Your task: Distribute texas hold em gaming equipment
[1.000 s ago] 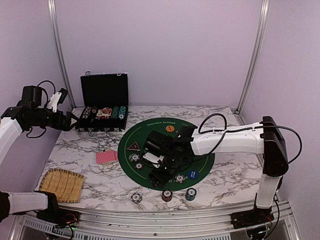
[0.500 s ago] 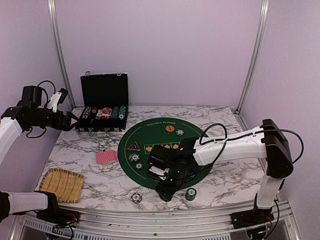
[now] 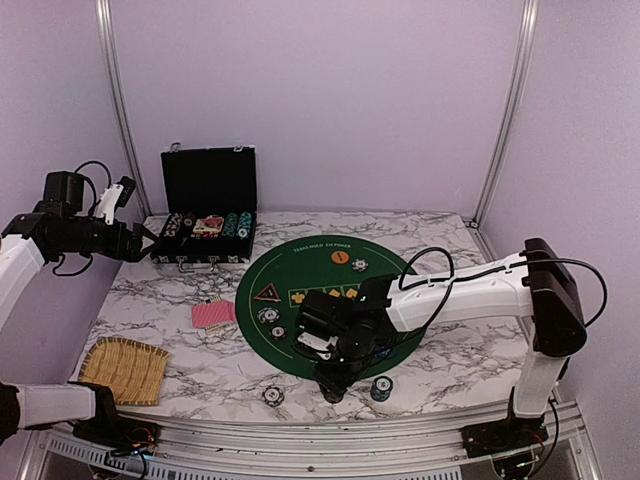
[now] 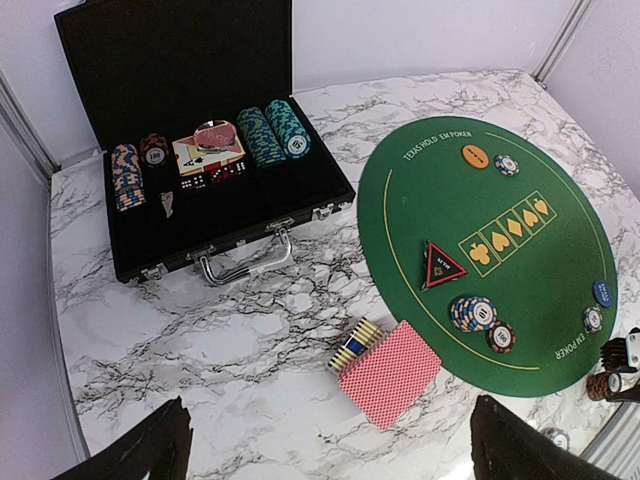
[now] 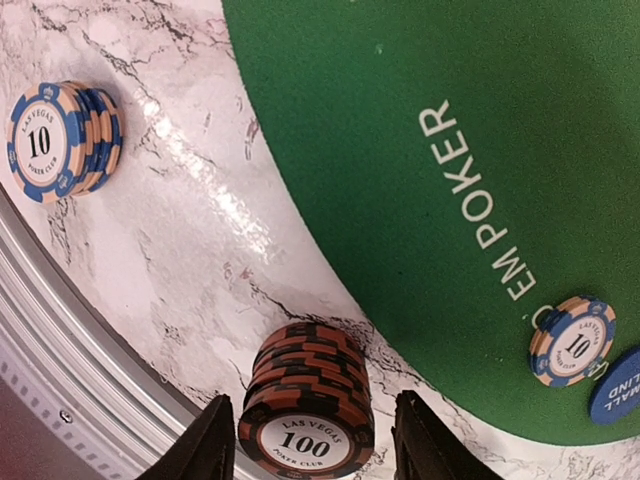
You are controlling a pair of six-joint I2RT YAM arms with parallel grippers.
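Straddling the red-and-black chip stack point(image 5: 308, 400), the right gripper point(image 5: 315, 445) has its jaws apart, one finger on each side. A sliver of marble seems to show beside one finger, so I judge nothing is gripped yet. The stack sits on the marble table point(image 5: 180, 250), just off the rim of the green felt mat point(image 5: 400, 150) and near the metal rail point(image 5: 70, 350), probably as one player's share. A blue chip stack point(image 5: 62, 140) lies well apart along the rail, so straight up looks freest. The left gripper point(image 3: 143, 240) hangs wide open and empty beside the chip case point(image 3: 208, 180).
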